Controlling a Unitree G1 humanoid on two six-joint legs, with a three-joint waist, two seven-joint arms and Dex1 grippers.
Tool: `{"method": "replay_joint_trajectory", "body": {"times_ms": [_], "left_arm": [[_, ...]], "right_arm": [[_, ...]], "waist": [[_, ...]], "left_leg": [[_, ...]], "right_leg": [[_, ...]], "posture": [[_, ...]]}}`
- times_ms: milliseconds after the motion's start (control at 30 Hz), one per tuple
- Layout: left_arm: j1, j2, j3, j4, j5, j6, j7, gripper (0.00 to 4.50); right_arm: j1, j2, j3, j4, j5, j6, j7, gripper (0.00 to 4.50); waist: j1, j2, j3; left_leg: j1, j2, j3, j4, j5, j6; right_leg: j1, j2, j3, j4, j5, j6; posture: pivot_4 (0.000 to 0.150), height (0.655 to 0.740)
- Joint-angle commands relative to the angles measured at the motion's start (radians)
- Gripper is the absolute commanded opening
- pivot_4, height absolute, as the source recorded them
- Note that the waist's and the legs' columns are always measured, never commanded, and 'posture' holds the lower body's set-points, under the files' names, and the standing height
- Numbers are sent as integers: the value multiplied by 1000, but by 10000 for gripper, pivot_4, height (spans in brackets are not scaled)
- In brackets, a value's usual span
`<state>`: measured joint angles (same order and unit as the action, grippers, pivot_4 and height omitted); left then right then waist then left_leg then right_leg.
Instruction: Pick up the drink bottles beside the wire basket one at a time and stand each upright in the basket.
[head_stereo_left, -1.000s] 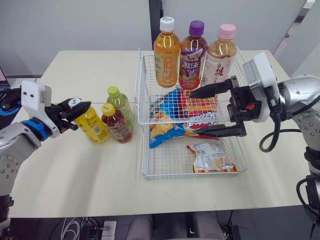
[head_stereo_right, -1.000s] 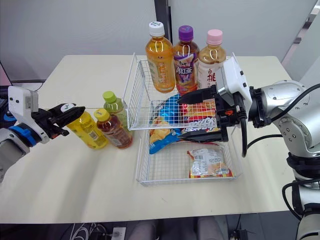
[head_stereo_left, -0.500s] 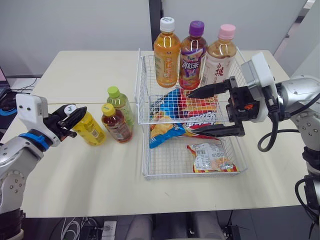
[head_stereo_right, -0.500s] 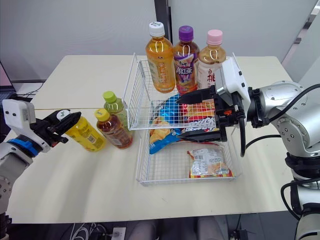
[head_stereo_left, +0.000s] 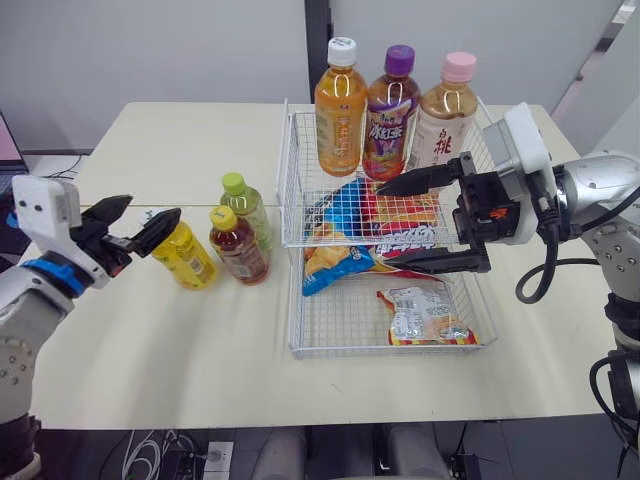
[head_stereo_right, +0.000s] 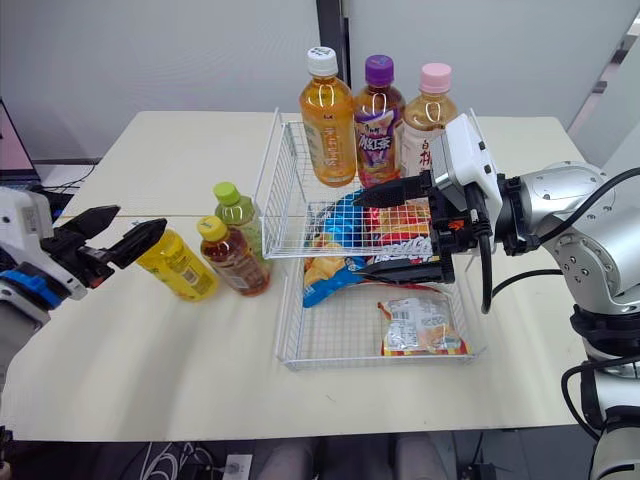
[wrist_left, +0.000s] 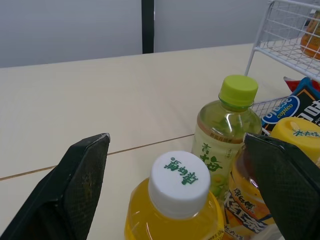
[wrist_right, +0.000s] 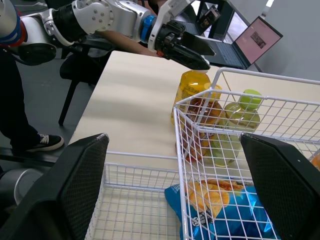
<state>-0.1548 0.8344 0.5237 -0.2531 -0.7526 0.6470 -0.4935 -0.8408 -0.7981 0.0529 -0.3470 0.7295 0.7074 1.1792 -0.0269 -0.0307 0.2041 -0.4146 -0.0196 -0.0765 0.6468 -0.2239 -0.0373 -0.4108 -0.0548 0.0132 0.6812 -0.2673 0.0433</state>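
Far left, above the edge of the table (head_stereo_left: 150, 350): left gripper (head_stereo_left: 155, 205), spread wide and empty, pointed rightward at the end of a bent arm held low by the table's left side. Straight ahead of its fingers (wrist_left: 80, 185), the yellow bottle (head_stereo_left: 188, 257), white cap up, lined up with the gap between them and clear of both in the left wrist view.

Just right of that, pressed close, the brown tea bottle (head_stereo_left: 238, 250) with a yellow cap. A little farther back, the green-capped bottle (head_stereo_left: 246, 205). All three standing on the table, bunched beside the left wall of the wire basket (head_stereo_left: 291, 305). Between the yellow bottle and that wall, in the way: both other bottles.

Inside the basket, upright along its far end: an orange bottle (head_stereo_left: 340, 115), a purple-capped bottle (head_stereo_left: 388, 120) and a pink-capped bottle (head_stereo_left: 445, 125). Nearer, across the basket floor, snack bags (head_stereo_left: 345, 215), blue and red ones overlapping. At the near end, lying alone, a small packet (head_stereo_left: 420, 315).

Over the basket's right half: right gripper (head_stereo_left: 392, 226), opened wide, nothing held, fingers pointing left, poised above the red bag. Forearm stretched level from the right, elbow out past the table's right edge.

Beyond the table's left side, in the right wrist view, a laptop (wrist_right: 260, 37) with its lid up.
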Motion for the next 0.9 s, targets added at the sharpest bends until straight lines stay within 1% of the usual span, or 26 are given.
{"method": "replay_joint_trajectory", "body": {"times_ms": [33, 67, 167, 333, 400, 433, 533, 600, 767, 833, 900], "left_arm": [[-43, 11, -23, 34, 60, -31, 0, 44609], [-48, 7, -28, 38, 67, -33, -5, 44609], [-50, -8, -28, 36, 68, -29, -22, 38438], [-33, -28, -20, 6, 63, -16, -34, 21951], [-19, -35, 3, -21, 53, -4, -22, 15701], [-4, -38, 22, -43, 46, 5, -15, 13730], [55, -36, 85, -114, 21, 37, -3, 13789], [83, -34, 135, -171, -19, 73, 13, 13789], [155, -24, 247, -314, -176, 191, 42, 13789], [183, -31, 271, -362, -235, 221, 58, 13789], [198, -41, 256, -393, -251, 225, 77, 13789]], "right_arm": [[-10, 3, -33, -14, 17, -8, 0, 45000], [-10, 3, -34, -15, 18, -6, 0, 45000], [-8, 0, -40, -20, 24, -1, -2, 45000], [-7, 1, -47, -24, 31, 5, -10, 45000], [-5, 0, -50, -28, 35, 7, -12, 45000], [-2, -1, -52, -31, 37, 9, -12, 45000], [6, -4, -58, -36, 41, 10, -15, 45000], [11, -5, -62, -40, 43, 11, -16, 45000], [17, -10, -70, -41, 49, 13, -17, 45000], [19, -12, -72, -39, 50, 11, -17, 45000], [20, -10, -70, -37, 48, 9, -18, 45000]], "waist": [[0, 0, 0], [-1, 0, 0], [-3, 0, 0], [-2, 0, 0], [-2, 0, 0], [-2, 0, 0], [-5, 0, 0], [-5, 0, 0], [-1, 0, 0], [1, 0, 0], [2, 0, 0]], "left_leg": [[0, 0, 0, 0, 0, 0], [0, 0, 0, 0, 0, 0], [0, 0, -1, 0, 0, 0], [0, 0, -1, 0, 0, 0], [0, 0, -1, 0, 0, 0], [0, 0, -1, 0, 0, 0], [0, 0, -1, 0, 0, 0], [0, 1, -1, -1, 0, 0], [0, 1, -2, 0, 0, 0], [0, 0, -2, 0, 0, 0], [0, 0, -2, 0, 0, 0]], "right_leg": [[0, 0, 0, 0, 0, 0], [0, 0, 0, 0, 0, 0], [0, 0, 0, 0, 0, 0], [0, 0, 0, 0, 0, 0], [0, 0, 0, 0, 0, 0], [0, 0, 0, -1, 0, 0], [0, 0, 1, -1, 0, 0], [-1, 0, 1, -1, 0, 0], [0, -1, 1, -1, 0, 0], [0, -1, 1, -1, 0, 0], [0, -1, 1, -1, 0, 0]], "posture": [[1500, 7400], [1500, 7400], [1500, 7400], [1500, 7400], [1500, 7400], [1500, 7400], [1500, 7400], [1500, 7400], [1500, 7400], [1500, 7400], [1500, 7400]]}}
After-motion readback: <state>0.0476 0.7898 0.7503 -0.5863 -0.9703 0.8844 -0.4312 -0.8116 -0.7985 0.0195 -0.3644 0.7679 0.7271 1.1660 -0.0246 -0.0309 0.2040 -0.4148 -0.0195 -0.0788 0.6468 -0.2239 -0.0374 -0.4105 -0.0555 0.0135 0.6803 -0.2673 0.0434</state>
